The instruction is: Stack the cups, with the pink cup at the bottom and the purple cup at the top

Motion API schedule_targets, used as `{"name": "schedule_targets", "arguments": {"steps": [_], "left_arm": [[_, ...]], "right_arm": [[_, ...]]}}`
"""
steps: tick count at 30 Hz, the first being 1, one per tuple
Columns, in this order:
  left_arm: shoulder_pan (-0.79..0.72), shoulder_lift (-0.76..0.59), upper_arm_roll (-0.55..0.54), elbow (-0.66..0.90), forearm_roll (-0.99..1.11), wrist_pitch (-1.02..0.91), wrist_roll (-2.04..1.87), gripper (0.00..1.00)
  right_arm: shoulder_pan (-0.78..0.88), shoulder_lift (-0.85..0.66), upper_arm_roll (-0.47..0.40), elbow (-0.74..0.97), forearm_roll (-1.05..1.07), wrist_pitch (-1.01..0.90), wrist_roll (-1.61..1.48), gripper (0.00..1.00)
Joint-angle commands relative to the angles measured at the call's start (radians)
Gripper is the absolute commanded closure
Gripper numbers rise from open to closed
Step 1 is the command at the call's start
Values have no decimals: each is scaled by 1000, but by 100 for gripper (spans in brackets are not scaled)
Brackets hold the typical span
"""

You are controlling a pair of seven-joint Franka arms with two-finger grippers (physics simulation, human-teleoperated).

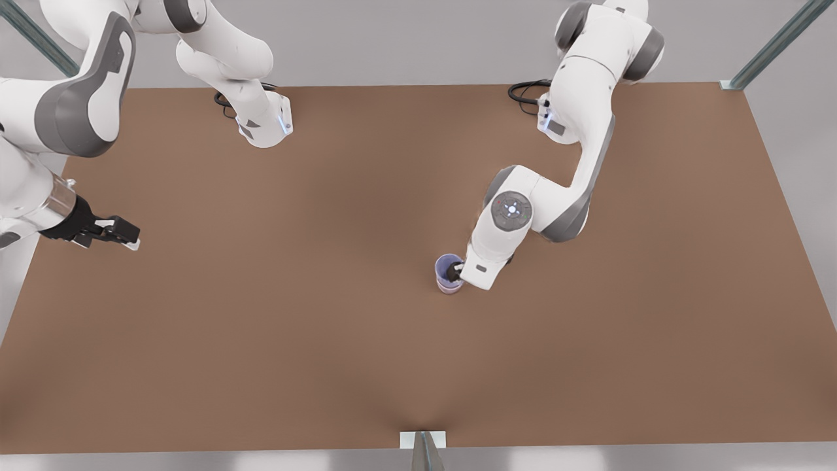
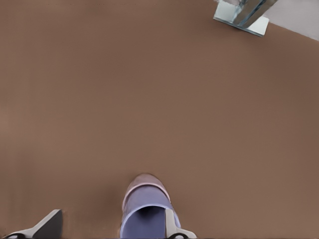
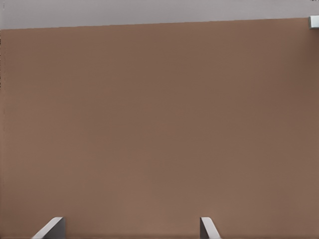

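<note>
the purple cup (image 1: 448, 265) sits nested inside the pink cup (image 1: 450, 288), the stack standing upright on the brown desk (image 1: 294, 314) a little toward the front view's right of centre. the left end effector (image 1: 456, 270) is at the stack, its fingers apart with one fingertip (image 2: 172, 221) inside the purple cup's rim and the other out over the bare desk, so it grips nothing. the right end effector (image 1: 124, 234) waits at the front view's left edge, well apart from the cups, its fingers spread wide.
</note>
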State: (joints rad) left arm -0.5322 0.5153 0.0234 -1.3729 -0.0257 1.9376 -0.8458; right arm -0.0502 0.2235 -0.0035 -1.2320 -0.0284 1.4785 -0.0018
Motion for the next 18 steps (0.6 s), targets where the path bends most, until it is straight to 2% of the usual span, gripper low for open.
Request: {"name": "schedule_targets", "arguments": {"steps": [1,3,6,9,13,18], "left_arm": [[4,-31,81,3,-3,-247,520,0],[4,-77,187,3,-5,-313,626,0],[15,-155,253,5,1,-356,732,0],[267,-242,35,3,12,-358,916,0],[419,-305,-146,-3,121,-358,979,0],[423,-311,-157,-11,122,-358,975,0]], "right_arm": [[0,-1,0,0,-4,0,0,0],[0,-3,0,0,8,-1,2,0],[0,-6,2,3,-5,-1,-1,0],[-2,-9,-6,3,-7,-30,0,0],[0,-9,4,32,-1,-30,0,0],[-2,-9,-4,32,1,-30,-3,0]]}}
